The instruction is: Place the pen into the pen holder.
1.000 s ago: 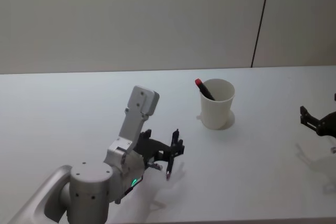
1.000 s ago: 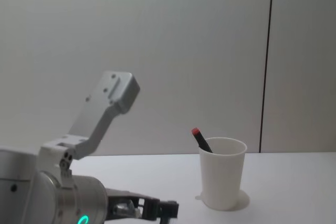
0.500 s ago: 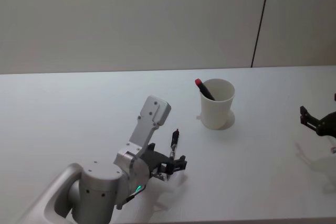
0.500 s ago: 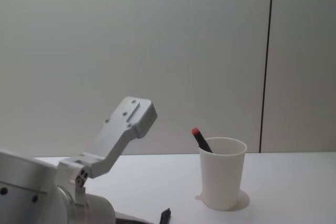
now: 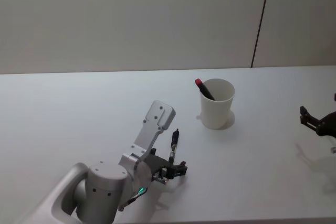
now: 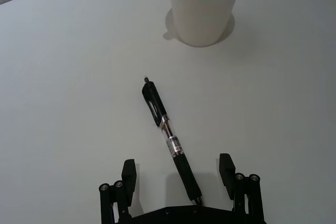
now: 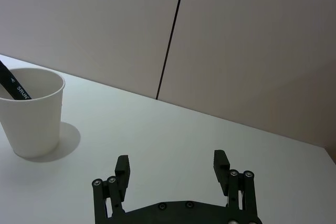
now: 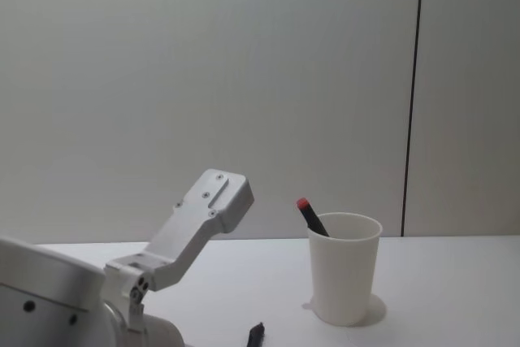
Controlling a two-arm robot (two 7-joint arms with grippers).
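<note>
The left wrist view is giving the plainest account. The pen [image 6: 169, 142] is lying flat on the white desk [image 6: 63, 77], and the left tool [image 6: 177, 163] is standing spread wide over its grip end. One finger is sitting on each side with bare desk between finger and barrel, so the tool is gripping nothing. The pen's clip end is pointing away from the tool towards the pen holder [image 6: 205, 9], which is standing well apart from it.

The head view is showing the same layout from above. The pen [image 5: 174, 141] is lying just beyond the left tool [image 5: 170, 170], with the pen holder [image 5: 216, 106] farther off and to the right. It is also showing a red-capped pen [image 5: 202, 87] leaning inside the cup. That pen is also appearing in the chest view [image 8: 310, 215] and the right wrist view [image 7: 13, 85].

The chest view is catching just the pen's far end [image 8: 256, 334] at its lower edge, beside the left arm [image 8: 203, 213], with the pen holder [image 8: 343, 270] standing upright to the right.

The right tool [image 5: 314, 120] is hanging at the desk's right side, its fingers [image 7: 122, 163] parted wide around nothing, with the pen holder [image 7: 31, 114] well away from it.

Compared with half a second ago, the left arm is sitting lower and a little farther right in both the head and chest views. The pen, cup and right tool are staying where they were.
</note>
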